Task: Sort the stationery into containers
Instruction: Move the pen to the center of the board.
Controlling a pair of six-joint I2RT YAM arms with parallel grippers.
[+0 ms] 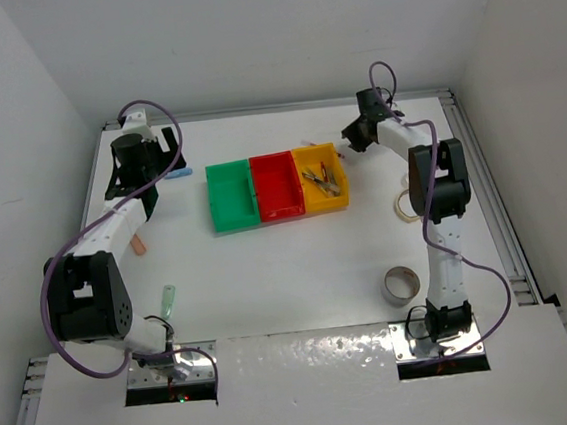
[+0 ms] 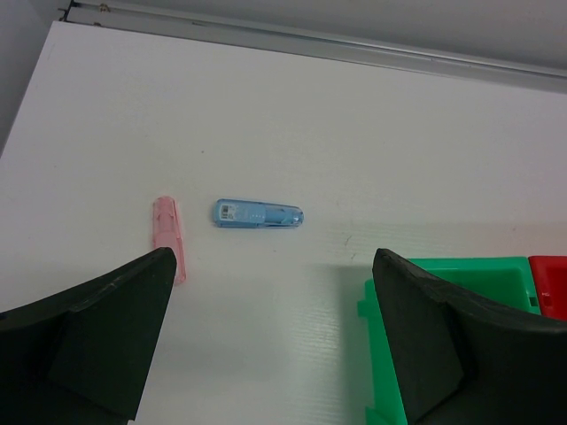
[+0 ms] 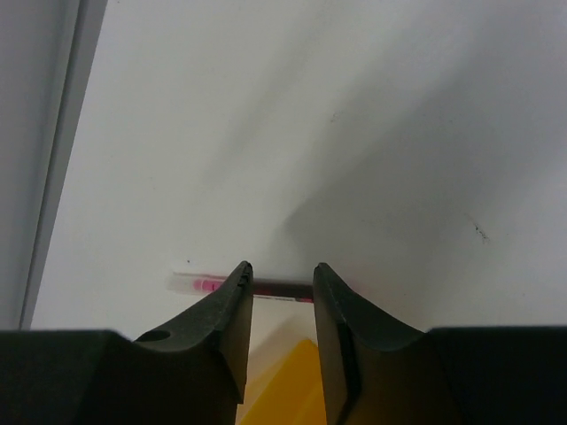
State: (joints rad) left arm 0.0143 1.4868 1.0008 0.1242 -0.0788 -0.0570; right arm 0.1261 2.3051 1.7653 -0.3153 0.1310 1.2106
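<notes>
Left gripper (image 2: 275, 261) hovers with jaws wide apart above a blue piece (image 2: 258, 214) and a pink piece (image 2: 167, 237), both lying on the tabletop (image 2: 354, 133) near the green bin (image 2: 478, 270). Right gripper (image 3: 281, 270) (jaws narrowly parted, gripping nothing) sits low over a pen (image 3: 199, 284) lying just beyond the yellow bin (image 3: 288, 381).

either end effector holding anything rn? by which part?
Nothing held: left end effector open and empty; right end effector open, its tips at the thin clear pink-ended pen, not gripping it.

white table (image 1: 299, 271), white walls (image 1: 246, 35)
</notes>
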